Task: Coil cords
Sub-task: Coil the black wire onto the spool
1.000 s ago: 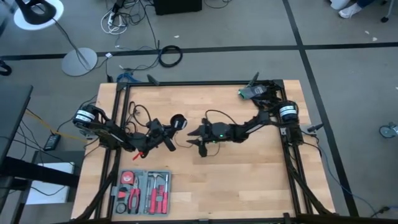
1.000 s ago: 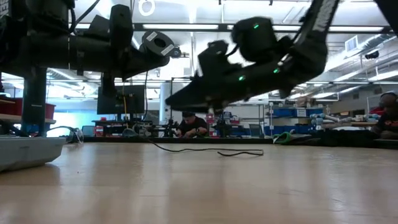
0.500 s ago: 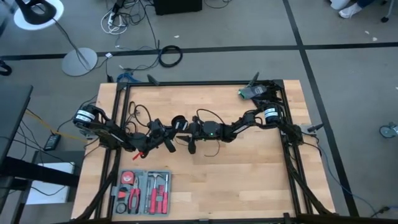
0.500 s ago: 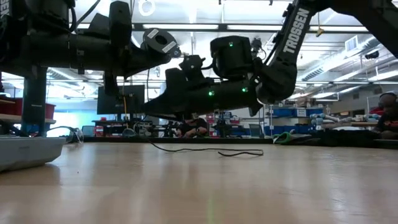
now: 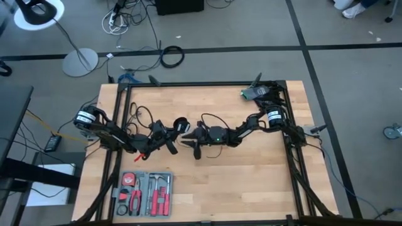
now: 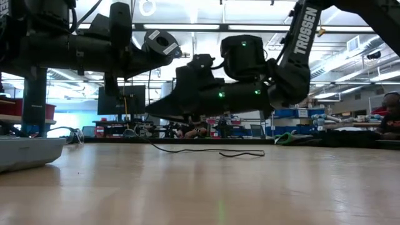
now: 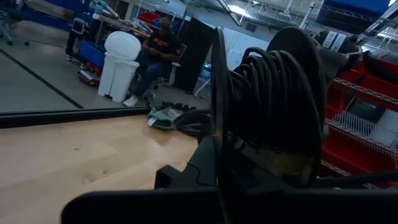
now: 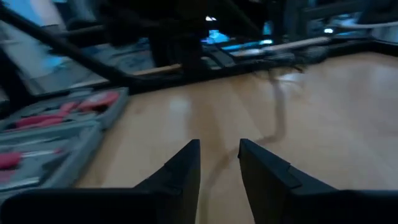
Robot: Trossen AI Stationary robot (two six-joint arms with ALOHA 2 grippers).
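Observation:
The cord's round black puck sits at the tip of my left gripper, left of the table's middle. In the left wrist view it is a spool with black cord wound between two discs. Loose cord loops off behind the left arm. Another stretch lies on the table. My right gripper hovers level just right of the puck, above the table. Its fingers stand a little apart with nothing seen between them. My left gripper is shut on the puck, reaching level from the table's left. Its own dark body hides where the fingers meet it. The puck stands on edge, lifted well clear of the table, with cord trailing slack from it.
An open tool case with red-handled tools lies at the near left. A small green-grey device sits at the far right corner. Bare wood spreads over the near right. A person sits in the room beyond.
My right gripper has gone toward the table's left edge and down, coming close beside the puck in my left gripper. The puck and the cord on the table have stayed where they were.

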